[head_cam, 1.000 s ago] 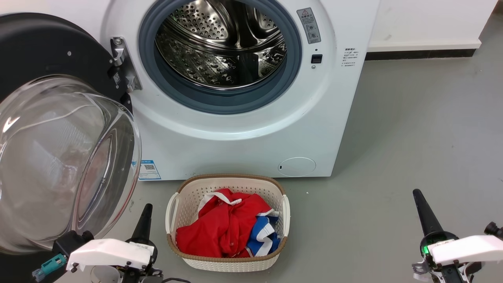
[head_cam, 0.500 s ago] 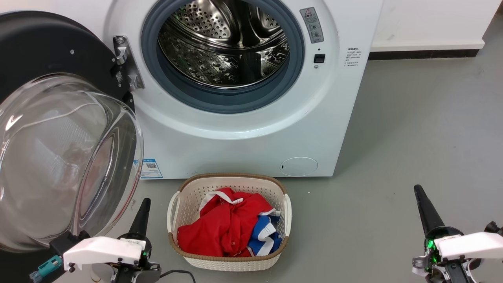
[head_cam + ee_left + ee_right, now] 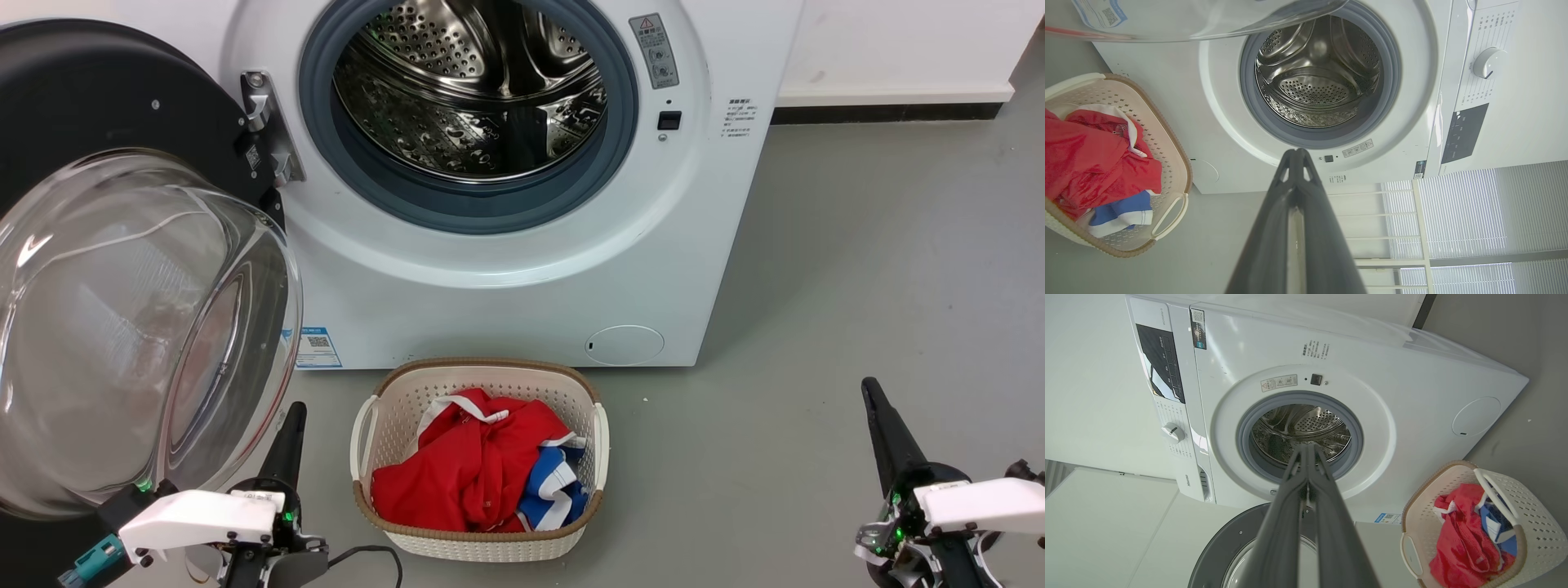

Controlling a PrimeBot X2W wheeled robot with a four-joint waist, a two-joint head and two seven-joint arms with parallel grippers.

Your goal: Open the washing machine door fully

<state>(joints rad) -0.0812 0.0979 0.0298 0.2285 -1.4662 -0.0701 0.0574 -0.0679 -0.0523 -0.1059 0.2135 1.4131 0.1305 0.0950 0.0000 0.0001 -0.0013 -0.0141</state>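
Grey floor (image 3: 857,286) is fronting the big white washing machine (image 3: 490,302), whose round glossy black glass-bowled door (image 3: 122,327) is hanging wide open leftward, seemingly done; left gripper (image 3: 287,445) and right gripper (image 3: 880,425) are idling, fingers together.

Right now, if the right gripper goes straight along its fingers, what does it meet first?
Probably the washing machine: the right gripper points into its open drum, nothing visibly between; depth unclear.

Tips together, the left gripper (image 3: 1297,154) points toward the washing machine (image 3: 1220,122) and its open drum (image 3: 1314,90); a laundry basket (image 3: 1153,122) sits left.
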